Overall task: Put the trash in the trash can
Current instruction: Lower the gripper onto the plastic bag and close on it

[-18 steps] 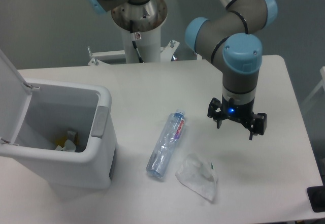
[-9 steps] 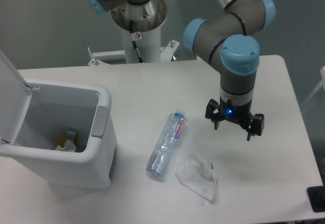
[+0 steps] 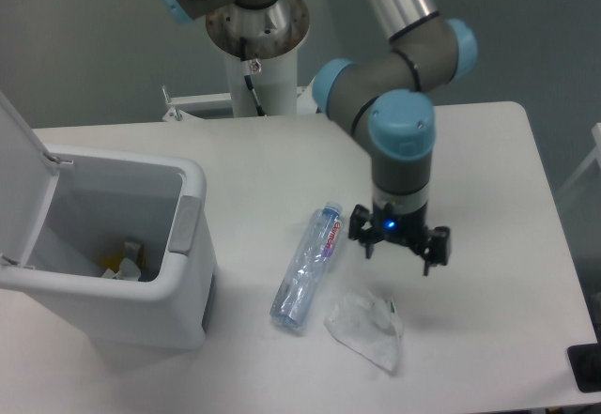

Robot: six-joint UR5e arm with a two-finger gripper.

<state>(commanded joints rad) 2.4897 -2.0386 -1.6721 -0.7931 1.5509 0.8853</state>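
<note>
A clear plastic bottle (image 3: 308, 266) with a blue cap and red-lettered label lies on the white table, right of the trash can. A wrinkly whitish plastic bag (image 3: 367, 326) lies just right of the bottle's lower end. The white trash can (image 3: 178, 245) stands at the left with its lid swung open. My gripper (image 3: 398, 254) is open and empty, pointing down. It hovers just right of the bottle's cap end and above the bag.
Small bits of rubbish (image 3: 122, 264) lie at the bottom of the bin. The arm's base column (image 3: 256, 48) stands at the table's far edge. A dark object (image 3: 587, 367) sits at the right front edge.
My gripper has moved left and a little toward the front, from the right half of the table to a spot over the bag, beside the bottle. It stays open.
</note>
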